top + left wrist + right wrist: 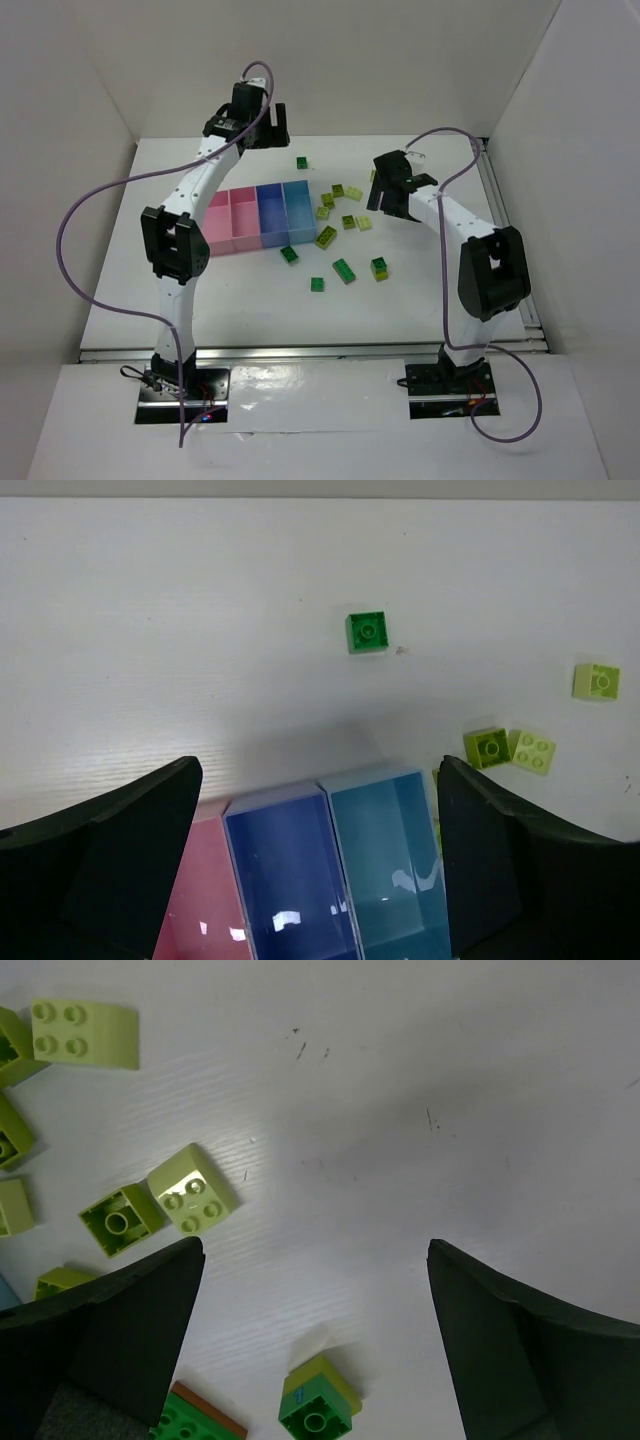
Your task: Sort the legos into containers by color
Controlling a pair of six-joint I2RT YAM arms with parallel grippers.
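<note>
Top external view: the containers [245,215] run left-right, legos [344,270] scattered beside them; left gripper [320,765] and right gripper [315,1248] spread, holding nothing.

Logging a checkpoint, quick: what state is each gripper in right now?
Left gripper: open, fingers wide apart, holding nothing.
Right gripper: open, fingers wide apart, holding nothing.

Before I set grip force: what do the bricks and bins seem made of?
Bricks: probably hard plastic, glossy and opaque; moulded studs and bright highlights show. Bins: thin tinted plastic, shiny, apparently translucent; glints sit on their floors.
</note>
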